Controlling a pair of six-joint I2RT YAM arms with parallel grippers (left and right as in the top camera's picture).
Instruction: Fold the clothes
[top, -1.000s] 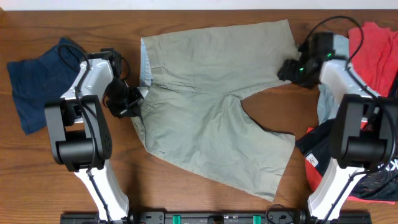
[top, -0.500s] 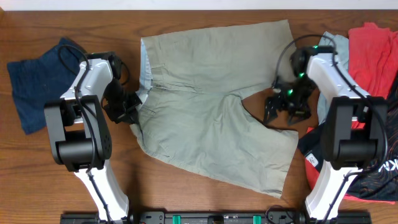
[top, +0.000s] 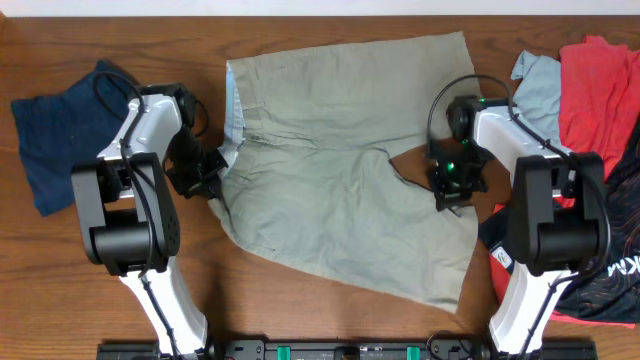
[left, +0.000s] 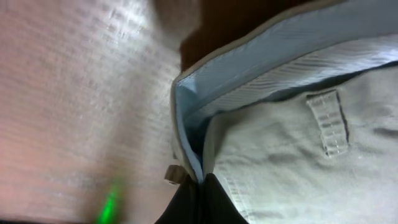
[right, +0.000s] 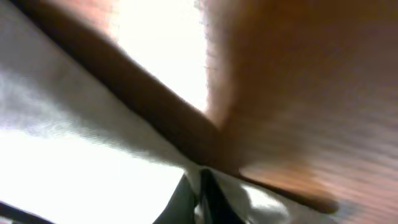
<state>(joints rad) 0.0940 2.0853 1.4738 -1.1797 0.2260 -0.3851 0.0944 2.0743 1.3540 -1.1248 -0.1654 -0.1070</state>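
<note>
"Two grippers, and both at the same garment?"

"Both. The khaki shorts (top: 340, 180) lie spread open on the table (top: 290, 315). The waistband is at the left arm's end and the two legs are at the right arm's end, with a wedge of bare wood between them."

"What has the left gripper (top: 213, 165) got?"

"Its fingers are pinched tight on the waistband edge of the shorts. The wrist camera shows the pale blue waistband lining (left: 261, 68) turned up just above the fingertips (left: 193, 205). A belt loop (left: 329, 121) sits on the khaki face beside it."

"And the right gripper (top: 450, 195)?"

"Down at the inner edge of the leg nearer the arm bases, just past the wedge. Its fingers are pressed together. It looks to have that cloth edge nipped between them, but the wrist picture is badly smeared, so I would not swear to it."

"The other clothes?"

"All off the shorts. The navy shorts (top: 60, 130) lie crumpled well beyond the waistband end, past the left arm. Beyond the leg end, the light-blue garment (top: 540, 85) sits just off the farther leg's hem, and the red garment (top: 595, 90) touches it on the outer side. The black garment (top: 615, 295) lies off the nearer leg's hem, partly under the right arm."
</note>
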